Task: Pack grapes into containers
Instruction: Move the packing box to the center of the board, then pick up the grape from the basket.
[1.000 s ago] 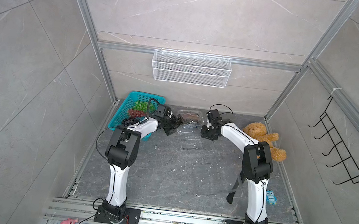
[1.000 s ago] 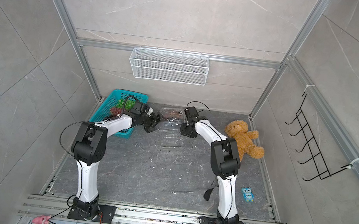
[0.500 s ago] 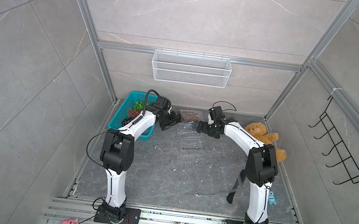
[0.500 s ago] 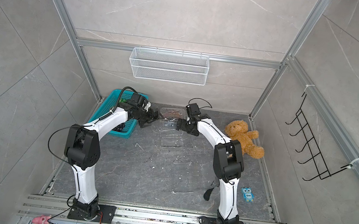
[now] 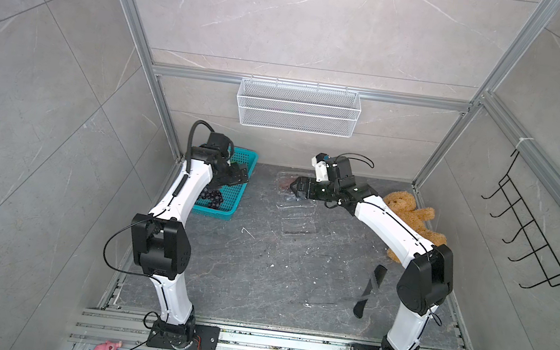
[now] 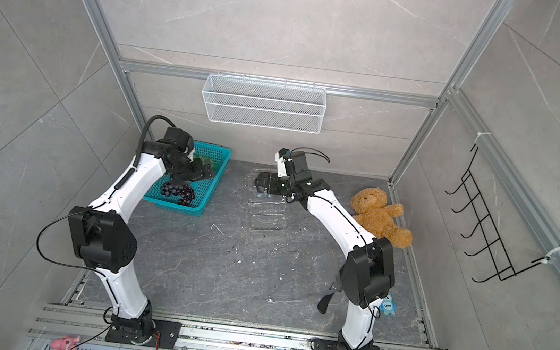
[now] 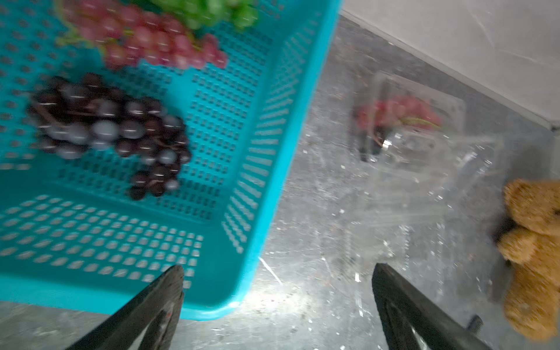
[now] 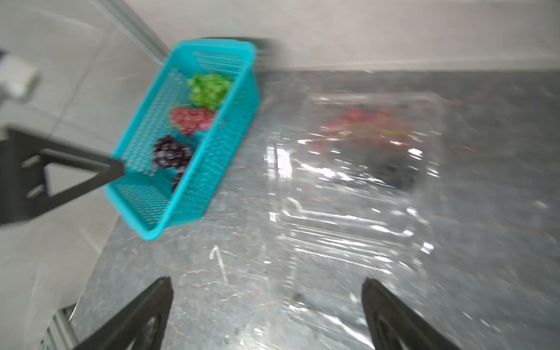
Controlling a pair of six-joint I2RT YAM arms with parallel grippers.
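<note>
Grapes (image 8: 360,124) blur behind glare inside clear containers (image 8: 348,230).

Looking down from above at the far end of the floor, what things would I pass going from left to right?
teal basket → clear containers → teddy bear

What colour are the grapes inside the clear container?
Red grapes, clearest in the left wrist view.

White link shells (image 5: 388,225), black joints (image 5: 159,246); looped black cables (image 5: 104,250); left claw (image 7: 278,267) black, tapered.
</note>
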